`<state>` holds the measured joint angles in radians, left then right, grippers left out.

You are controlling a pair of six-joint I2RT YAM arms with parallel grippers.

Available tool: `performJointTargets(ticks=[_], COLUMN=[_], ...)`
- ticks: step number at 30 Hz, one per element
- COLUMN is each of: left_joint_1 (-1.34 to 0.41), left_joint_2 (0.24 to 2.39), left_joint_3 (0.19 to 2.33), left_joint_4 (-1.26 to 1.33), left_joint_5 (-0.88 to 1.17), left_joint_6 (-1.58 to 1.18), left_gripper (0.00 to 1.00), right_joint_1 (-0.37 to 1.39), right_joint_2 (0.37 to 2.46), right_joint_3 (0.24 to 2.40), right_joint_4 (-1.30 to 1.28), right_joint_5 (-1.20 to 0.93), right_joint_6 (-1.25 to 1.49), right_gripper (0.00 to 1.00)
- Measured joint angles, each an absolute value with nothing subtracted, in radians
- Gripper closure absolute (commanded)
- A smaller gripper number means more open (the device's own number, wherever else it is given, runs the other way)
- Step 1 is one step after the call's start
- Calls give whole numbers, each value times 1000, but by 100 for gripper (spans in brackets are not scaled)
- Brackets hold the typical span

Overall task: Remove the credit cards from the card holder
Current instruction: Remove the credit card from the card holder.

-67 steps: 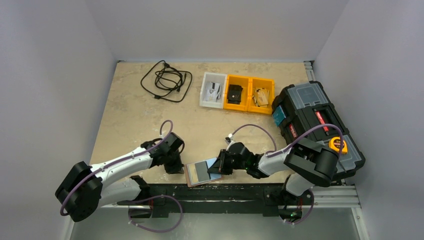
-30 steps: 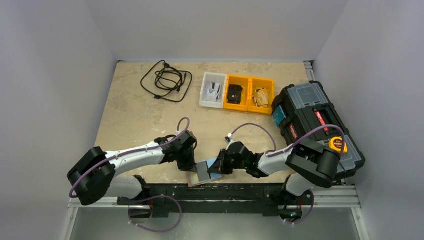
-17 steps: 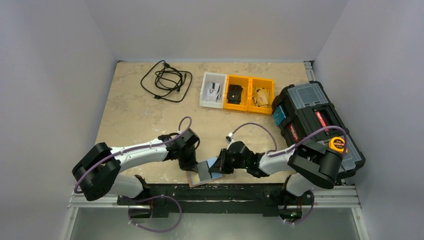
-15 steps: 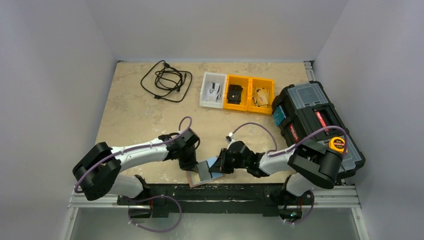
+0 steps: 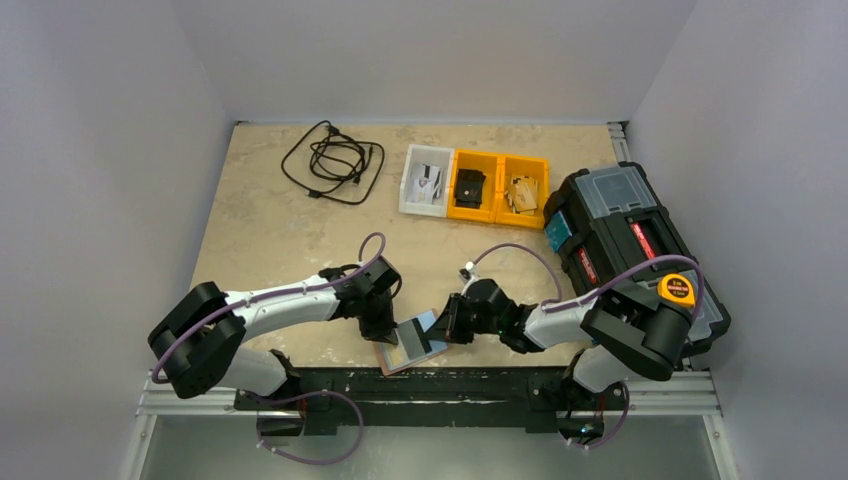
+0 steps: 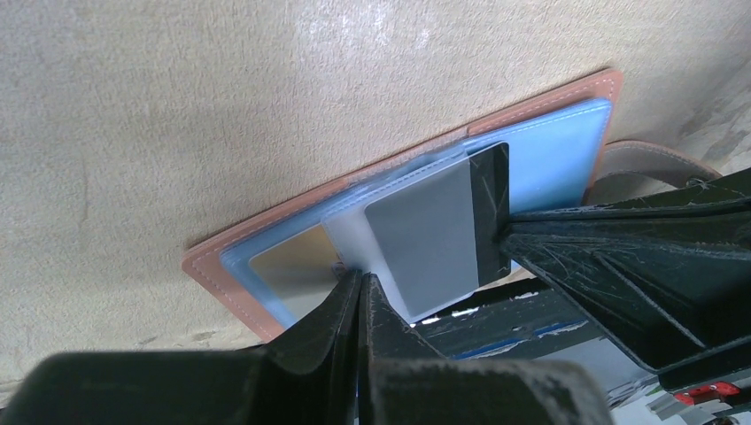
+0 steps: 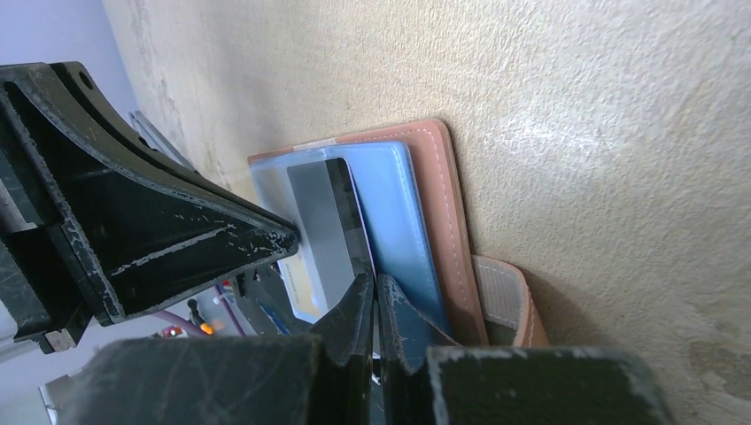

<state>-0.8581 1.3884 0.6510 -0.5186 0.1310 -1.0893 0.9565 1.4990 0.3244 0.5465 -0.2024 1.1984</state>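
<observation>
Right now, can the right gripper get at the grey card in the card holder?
Likely yes: right gripper, shut, sits at the exposed edge of the grey card; card holder lies open, left gripper at the opposite edge, not blocking.

Holder: salmon-brown, pale stitching along the rim.
Inner panel: light blue, with its own pale stitch line.
Grey card: flat silver-grey, black band down one edge.
Gold-tan patch shows through the blue.
Left gripper and right gripper: black, pale scuffs.
Table: beige, mottled.
Cable: black.
Trays: one white, two yellow.
Toolbox: black, grey lid, red labels.
Tape measure: yellow and black.
</observation>
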Motion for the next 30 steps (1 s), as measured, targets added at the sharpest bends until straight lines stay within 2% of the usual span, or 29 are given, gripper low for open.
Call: performJointTargets(ticks=[5,9,11,22,24,27,30], left_joint_1=[-858,-858,-858,-858,-858,-858,-858], left_joint_2=[1388,1388,1388,1396,1399,1404,1406], left_joint_3=[651,651,651,670,673,678,679], left_joint_4=[-519,-519,-519,-538,-541,-546,-548], left_joint_5=[131,131,131,131,131,131,131], left_joint_6=[-1089,-1089,-1089,-1089,-1088,-1088,-1088], left_gripper=[100,100,100,100,100,100,100], right_joint_1=[949,939,935,925,924,923,921], right_joint_2=[1498,1493,1494,1633,1652,1675,1680], right_joint_3=[323,321,326,365,365,362,349], right_joint_4=[546,547,551,705,732,766,784], right_joint_5=[-205,-213,-227,-319,-333,-342,-338], right_joint_6=[1193,1176,1162,1139,1140,1142,1152], right_gripper=[98,76,73,74,78,90,92])
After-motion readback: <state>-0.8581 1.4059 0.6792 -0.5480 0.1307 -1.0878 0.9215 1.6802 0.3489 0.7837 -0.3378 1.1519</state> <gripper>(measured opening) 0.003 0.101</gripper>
